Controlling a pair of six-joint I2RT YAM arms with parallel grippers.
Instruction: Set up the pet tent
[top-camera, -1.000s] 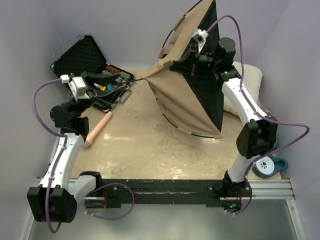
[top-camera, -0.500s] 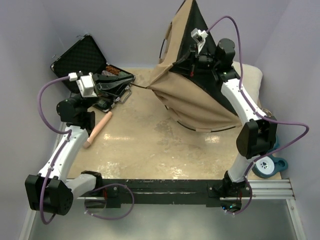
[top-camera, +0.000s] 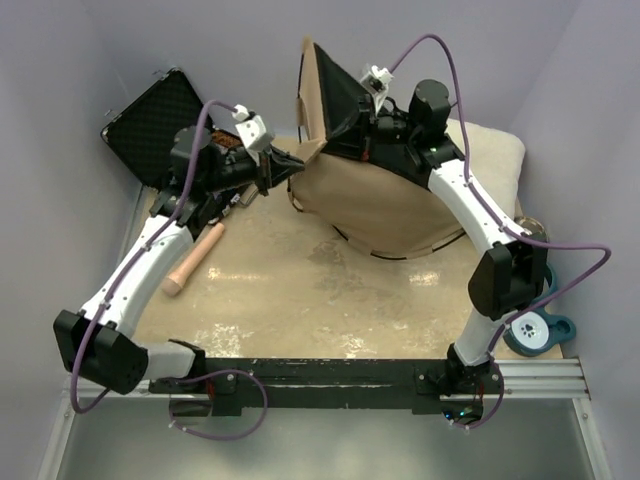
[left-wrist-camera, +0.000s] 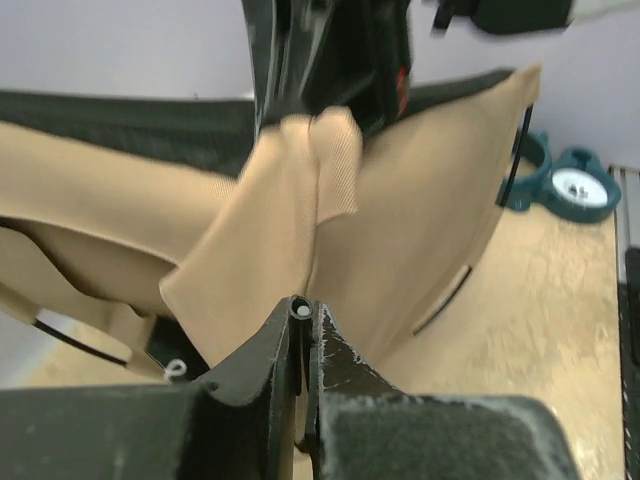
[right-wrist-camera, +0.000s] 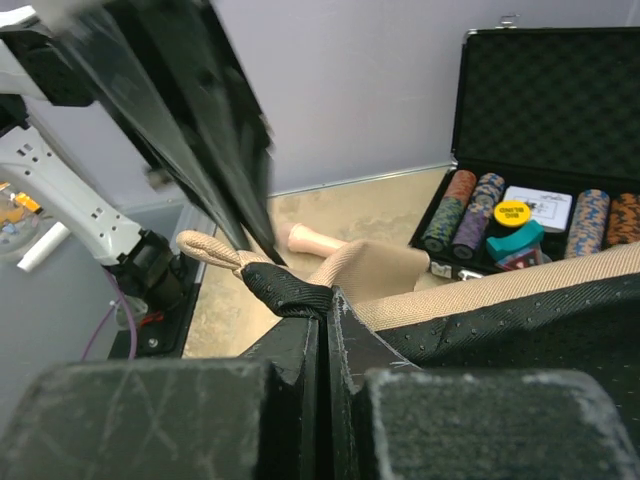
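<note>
The pet tent (top-camera: 385, 205) lies slumped at the back of the table, tan fabric toward me and its black underside (top-camera: 338, 98) tipped up at the back. My left gripper (top-camera: 288, 165) is at the tent's left edge. In the left wrist view it (left-wrist-camera: 304, 316) is shut on the end of a thin black pole (left-wrist-camera: 299, 311), with tan fabric (left-wrist-camera: 265, 235) just beyond. My right gripper (top-camera: 366, 140) is above the tent. In the right wrist view it (right-wrist-camera: 325, 302) is shut on a black fabric corner (right-wrist-camera: 283, 287) that bears a tan loop (right-wrist-camera: 208, 250).
An open black case (top-camera: 158, 115) with poker chips (right-wrist-camera: 470, 205) stands at the back left. A peach cylinder (top-camera: 195, 258) lies on the table's left side. A white cushion (top-camera: 492, 150) sits behind the tent at the right, and a teal reel (top-camera: 540, 330) lies near the right arm's base.
My left arm has swung right to the tent's edge and its gripper has shut on the pole end. My right gripper has carried the tent leftward and tipped it lower.
</note>
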